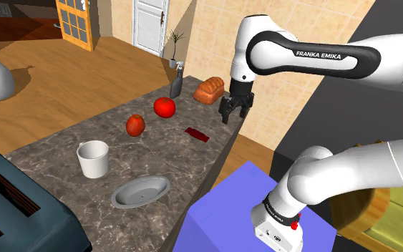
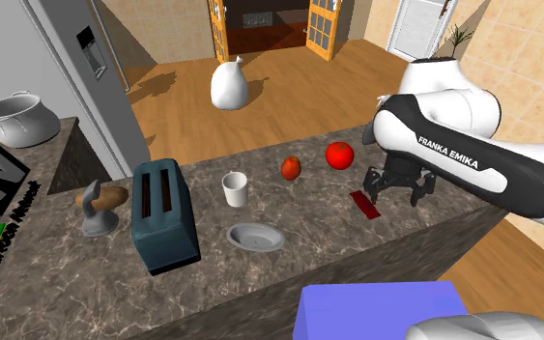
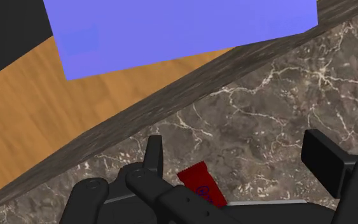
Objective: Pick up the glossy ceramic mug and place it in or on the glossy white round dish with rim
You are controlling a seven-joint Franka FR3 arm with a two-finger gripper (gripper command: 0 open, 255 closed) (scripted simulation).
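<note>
while the shiny white mug (image 1: pixel 92 159) stands upright on the dark marble counter (image 1: pixel 171 154), the black gripper (image 1: pixel 232 117) is held open over a flat red packet (image 1: pixel 196 134).
its two fingers (image 3: pixel 153 151) are spread apart and nothing is gripped between them. the mug is seen just beside the pale grey round dish with a rim (image 1: pixel 141 191), not touching it, and well apart from the gripper. a red round fruit (image 1: pixel 164 107) and an orange-red round fruit (image 1: pixel 135 125) are set on the counter between mug and gripper.
</note>
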